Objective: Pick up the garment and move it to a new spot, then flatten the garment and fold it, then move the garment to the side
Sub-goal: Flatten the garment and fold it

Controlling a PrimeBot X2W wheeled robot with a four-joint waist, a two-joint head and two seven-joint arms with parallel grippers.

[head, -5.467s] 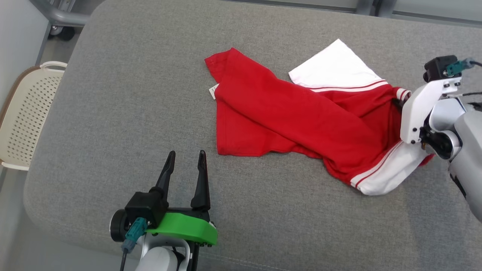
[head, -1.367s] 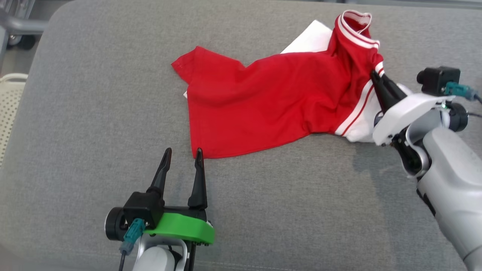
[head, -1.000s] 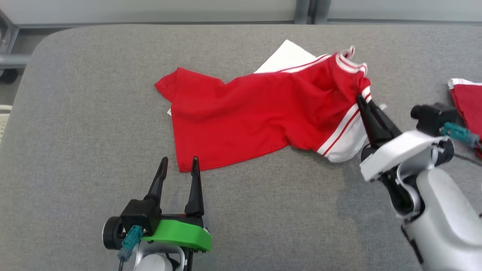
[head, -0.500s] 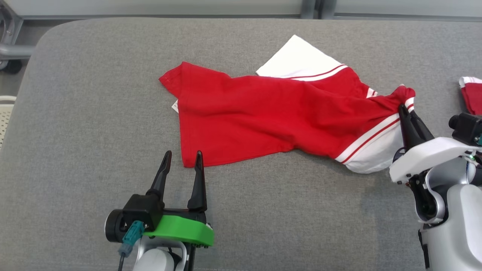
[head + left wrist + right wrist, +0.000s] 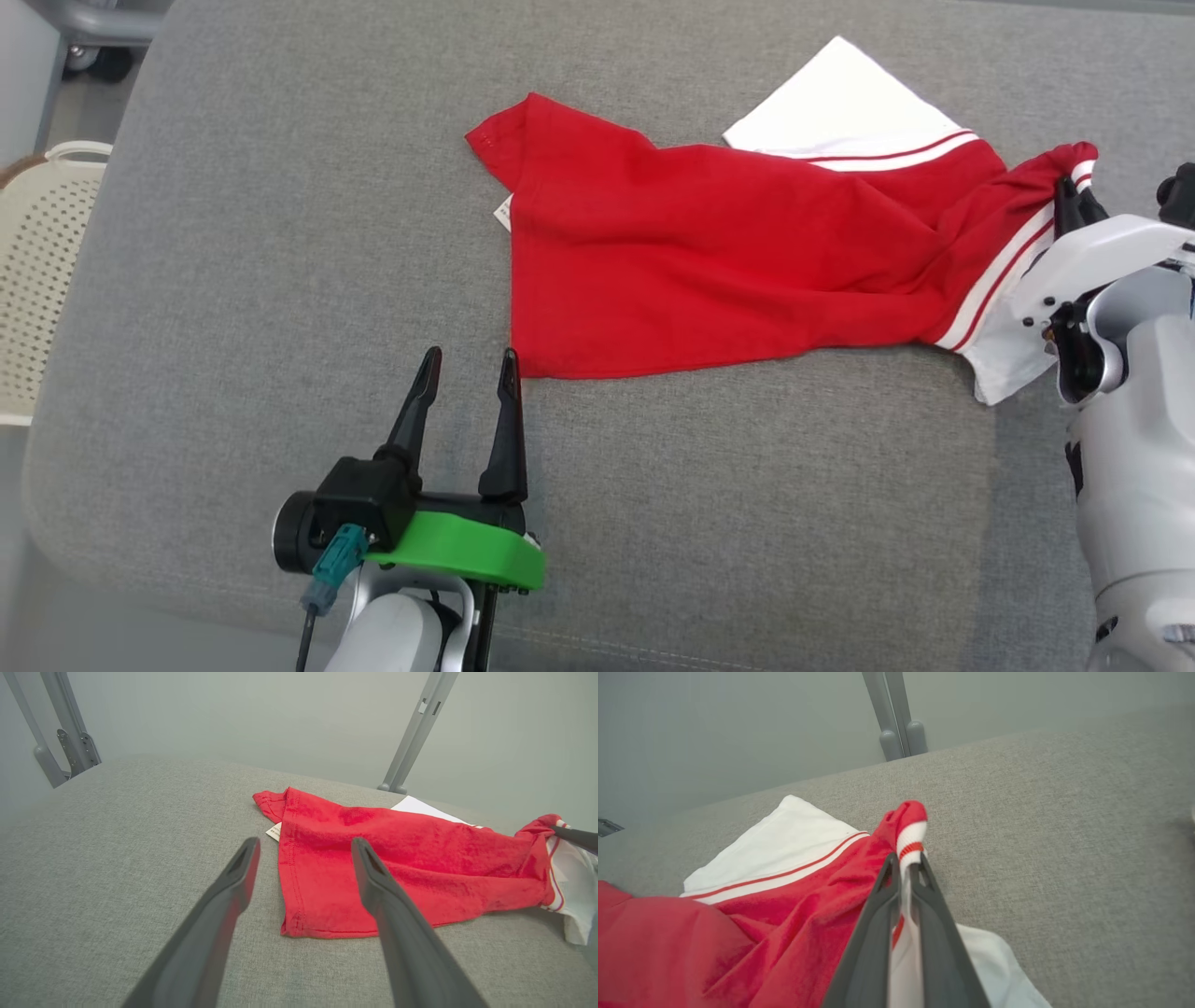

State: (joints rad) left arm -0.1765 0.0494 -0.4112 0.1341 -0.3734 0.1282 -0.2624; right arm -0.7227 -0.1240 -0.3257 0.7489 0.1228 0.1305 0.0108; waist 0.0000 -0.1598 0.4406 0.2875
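Red garment [image 5: 709, 252], striped rib pinched by right fingers [image 5: 877, 926] (right wrist view); left fingers [image 5: 505, 420] spread.

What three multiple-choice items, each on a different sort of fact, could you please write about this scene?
1. Where does the red-and-white knit garment lie? A) inside a box B) on the grey fabric-covered surface C) on a hanger
2. What colour is the curved plastic shell behind the left tool? A) green B) blue C) yellow
3. What state is the right tool in? A) wide open B) out of contact C) shut on the garment
Answers: 1 B, it spreads across the grey fabric; 2 A, the shell is bright green; 3 C, it pinches the garment's striped edge.
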